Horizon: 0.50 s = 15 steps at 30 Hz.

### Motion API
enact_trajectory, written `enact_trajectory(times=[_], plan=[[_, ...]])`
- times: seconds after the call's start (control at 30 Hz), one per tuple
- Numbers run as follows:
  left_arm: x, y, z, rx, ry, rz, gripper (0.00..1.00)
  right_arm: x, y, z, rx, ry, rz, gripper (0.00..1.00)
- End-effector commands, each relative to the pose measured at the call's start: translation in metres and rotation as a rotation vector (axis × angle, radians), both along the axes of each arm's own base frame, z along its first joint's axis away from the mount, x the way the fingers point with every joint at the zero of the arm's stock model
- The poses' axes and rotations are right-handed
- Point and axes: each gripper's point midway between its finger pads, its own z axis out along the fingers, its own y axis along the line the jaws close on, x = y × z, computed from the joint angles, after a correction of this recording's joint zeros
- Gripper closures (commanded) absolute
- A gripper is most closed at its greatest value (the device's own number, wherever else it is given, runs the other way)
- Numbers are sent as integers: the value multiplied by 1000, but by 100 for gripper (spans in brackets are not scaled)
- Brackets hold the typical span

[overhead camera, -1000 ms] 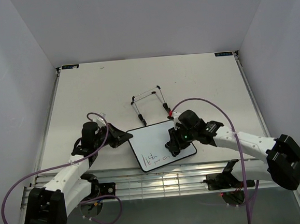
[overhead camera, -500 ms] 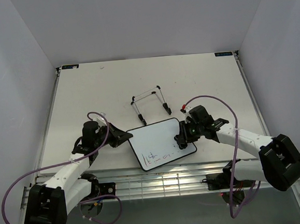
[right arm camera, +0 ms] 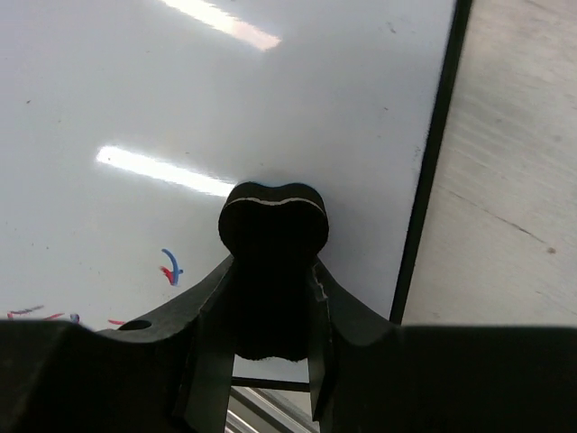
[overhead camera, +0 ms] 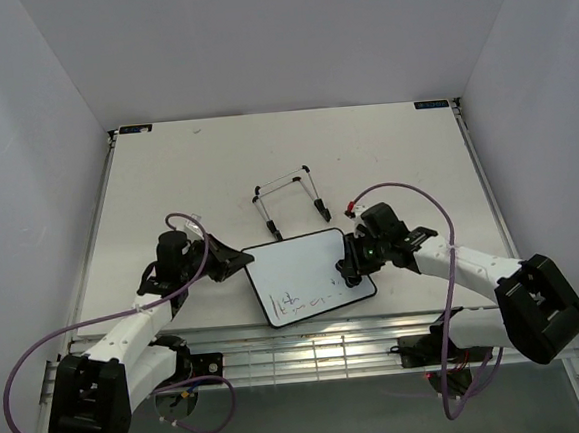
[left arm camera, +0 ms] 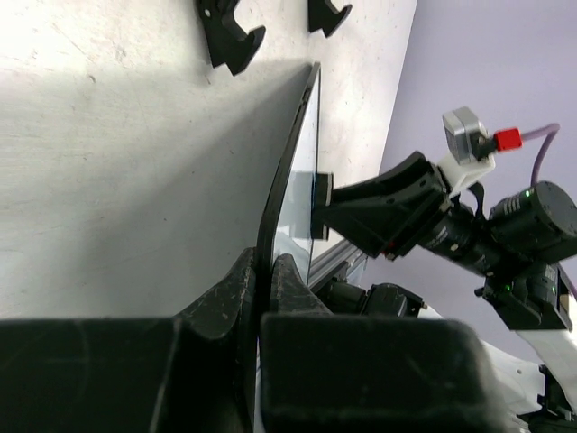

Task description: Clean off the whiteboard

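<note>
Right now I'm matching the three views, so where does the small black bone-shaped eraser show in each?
Top external: small black bone-shaped eraser, right of centre, near the right edge of the black-framed white rectangular whiteboard.
Left wrist: middle, against the whiteboard's face.
Right wrist: centre.
Shared landmark: the whiteboard's black frame.

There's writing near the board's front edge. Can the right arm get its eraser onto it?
Probably yes: the eraser in the right gripper sits on the whiteboard, only bare surface separates it from the writing, and the left gripper clamps the left edge, clear of it.
</note>
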Motion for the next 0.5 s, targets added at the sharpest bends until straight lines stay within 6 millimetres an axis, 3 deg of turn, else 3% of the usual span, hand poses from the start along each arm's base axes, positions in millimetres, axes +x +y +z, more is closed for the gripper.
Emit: enact_trajectory(times=[0.0, 0.33, 0.47], plan=[[8, 12, -10, 86, -63, 40, 100, -29, 38, 8, 100, 25, 154, 92], [9, 14, -8, 73, -63, 77, 100, -71, 142, 42, 212, 6, 353, 92], [7, 16, -11, 73, -53, 93, 100, -83, 162, 48, 242, 27, 394, 92]])
